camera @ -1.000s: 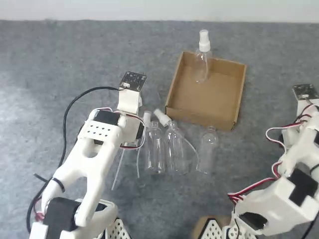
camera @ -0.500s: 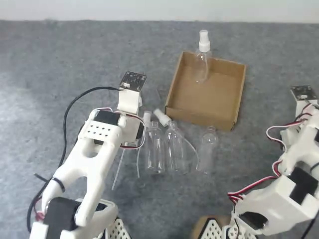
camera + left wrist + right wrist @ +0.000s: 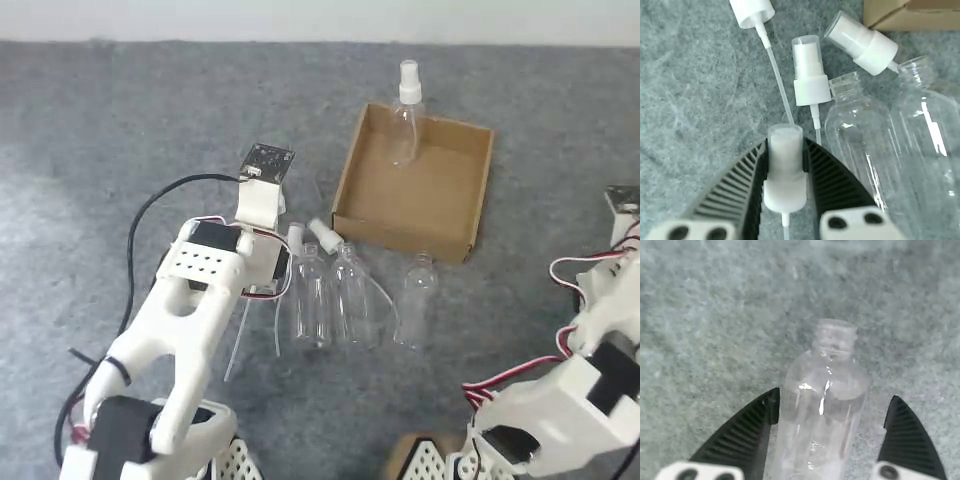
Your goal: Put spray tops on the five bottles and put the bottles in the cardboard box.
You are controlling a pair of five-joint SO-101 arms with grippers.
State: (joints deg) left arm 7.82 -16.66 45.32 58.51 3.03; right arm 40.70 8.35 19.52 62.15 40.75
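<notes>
You have one capped bottle [image 3: 405, 110] in the cardboard box [image 3: 470, 200] and, by my judgement, four to finish: your left hand [image 3: 785, 145] pinches a spray top [image 3: 785, 177] beside an open-necked bottle [image 3: 855, 125], your right hand [image 3: 835, 397] is spread around another uncapped bottle [image 3: 832, 340].

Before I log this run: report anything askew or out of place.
Nothing looks spilled or broken. Three uncapped bottles lie on their sides on the carpet, with loose spray tops scattered beside them.

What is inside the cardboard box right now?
One clear bottle with a white spray top, at the far wall of the cardboard box. Its near wall covers a strip of floor.
</notes>
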